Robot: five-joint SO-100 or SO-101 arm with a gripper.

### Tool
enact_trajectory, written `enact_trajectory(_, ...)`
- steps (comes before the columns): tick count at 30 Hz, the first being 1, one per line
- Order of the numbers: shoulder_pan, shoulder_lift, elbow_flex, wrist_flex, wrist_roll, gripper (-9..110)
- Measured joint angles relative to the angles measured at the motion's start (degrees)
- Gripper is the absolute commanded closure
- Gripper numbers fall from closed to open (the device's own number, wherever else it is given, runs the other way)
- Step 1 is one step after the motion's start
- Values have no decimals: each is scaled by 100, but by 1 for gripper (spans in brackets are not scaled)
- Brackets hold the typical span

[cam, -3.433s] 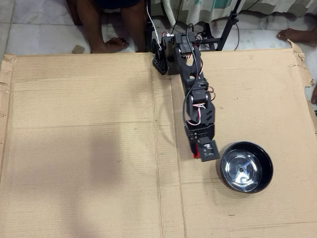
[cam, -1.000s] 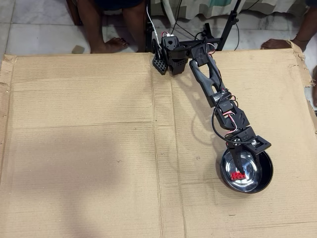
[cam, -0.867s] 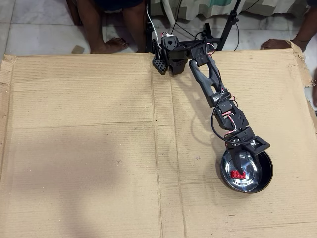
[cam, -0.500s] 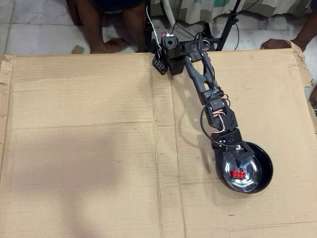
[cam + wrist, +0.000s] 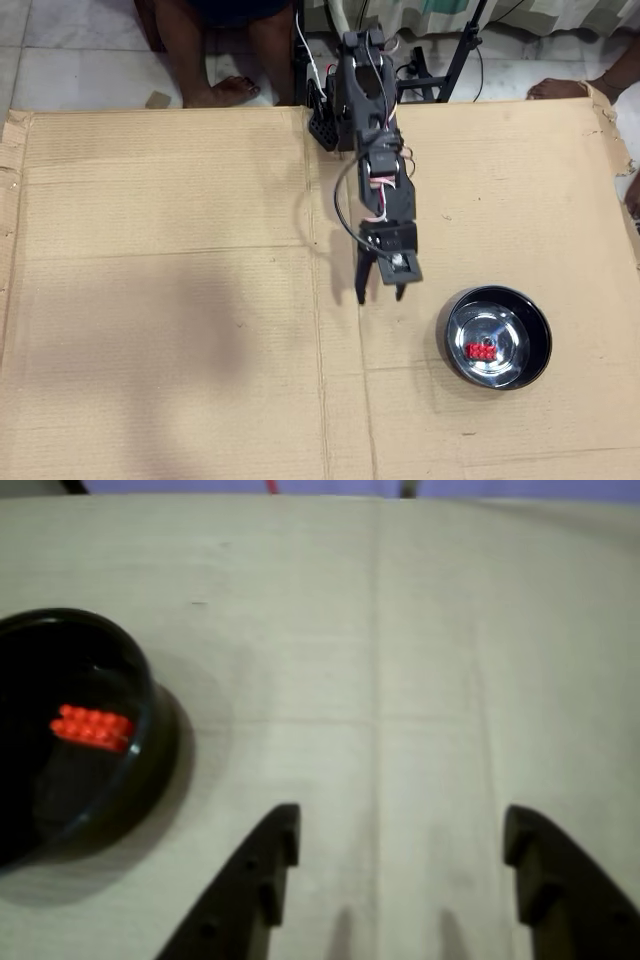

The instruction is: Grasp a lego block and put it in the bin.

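Red lego block (image 5: pixel 481 351) is recorded lying inside the steel bowl (image 5: pixel 530 362), gripper (image 5: pixel 400 845) is held open and empty above bare cardboard (image 5: pixel 170 300), and placement is judged complete.

I find no legible text, label, brand, number or sign in either the wrist view or the overhead view. The cardboard sheet (image 5: pixel 180 300) is unprinted, the bin (image 5: pixel 497 337) and the lego block (image 5: pixel 481 351) carry no lettering I can make out, and the arm's body (image 5: pixel 375 150) shows no markings readable at this resolution.
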Motion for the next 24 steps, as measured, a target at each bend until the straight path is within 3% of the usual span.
enact_trajectory(19,598,5212,4658,18,0,78)
enact_trajectory(24,580,6609,5669,18,-448,78)
